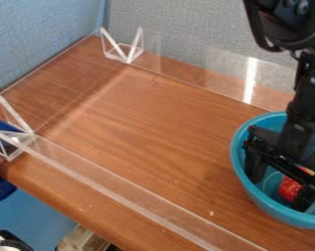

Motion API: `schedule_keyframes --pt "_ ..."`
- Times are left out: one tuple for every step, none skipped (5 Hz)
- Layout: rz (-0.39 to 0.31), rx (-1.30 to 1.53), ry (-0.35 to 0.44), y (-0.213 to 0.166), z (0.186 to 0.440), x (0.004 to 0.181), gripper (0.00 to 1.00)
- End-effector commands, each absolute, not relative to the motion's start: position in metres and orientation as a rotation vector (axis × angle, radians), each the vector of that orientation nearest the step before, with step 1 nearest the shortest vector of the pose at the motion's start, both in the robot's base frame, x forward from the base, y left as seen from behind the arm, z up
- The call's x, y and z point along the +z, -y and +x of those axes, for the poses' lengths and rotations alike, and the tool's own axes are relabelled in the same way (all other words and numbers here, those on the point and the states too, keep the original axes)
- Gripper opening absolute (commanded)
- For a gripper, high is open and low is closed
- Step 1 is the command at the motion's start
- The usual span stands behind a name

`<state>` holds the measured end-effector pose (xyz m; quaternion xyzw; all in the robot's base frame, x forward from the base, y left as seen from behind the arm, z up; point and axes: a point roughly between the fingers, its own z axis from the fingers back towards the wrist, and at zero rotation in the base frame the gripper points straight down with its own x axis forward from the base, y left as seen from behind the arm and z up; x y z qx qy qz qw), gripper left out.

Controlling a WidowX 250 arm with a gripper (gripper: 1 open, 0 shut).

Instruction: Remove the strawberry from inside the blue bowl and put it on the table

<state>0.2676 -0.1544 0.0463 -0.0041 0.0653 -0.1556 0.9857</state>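
Inside the blue bowl [255,186], the gripper [288,176] straddles the strawberry [293,186] with jaws apart; small, light and probably slippery, best pinched across its middle

The black arm [308,93] hangs upright at the right edge of view, its wrist directly above the gripper [288,175]. The gripper points straight down, jaws spread wide. Its dark fingers [257,162] stand apart to either side, tips lowest, with nothing clamped between them that can be made out.
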Motion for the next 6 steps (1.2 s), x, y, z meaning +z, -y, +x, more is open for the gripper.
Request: schedule_keyframes --pt "-0.017 -0.313 -0.076 0.159 0.281 0.057 1.0" --pt "-0.012 -0.305 -0.075 0.16 0.286 0.053 1.0" --pt "-0.007 -0.295 -0.072 0.159 0.291 0.049 1.0" --pt "-0.006 -0.283 -0.068 0.157 0.299 0.045 1.0" --pt "-0.006 -0.271 -0.062 0.155 0.306 0.042 1.0" --pt "-0.006 -0.264 -0.063 0.155 0.311 0.036 1.0"
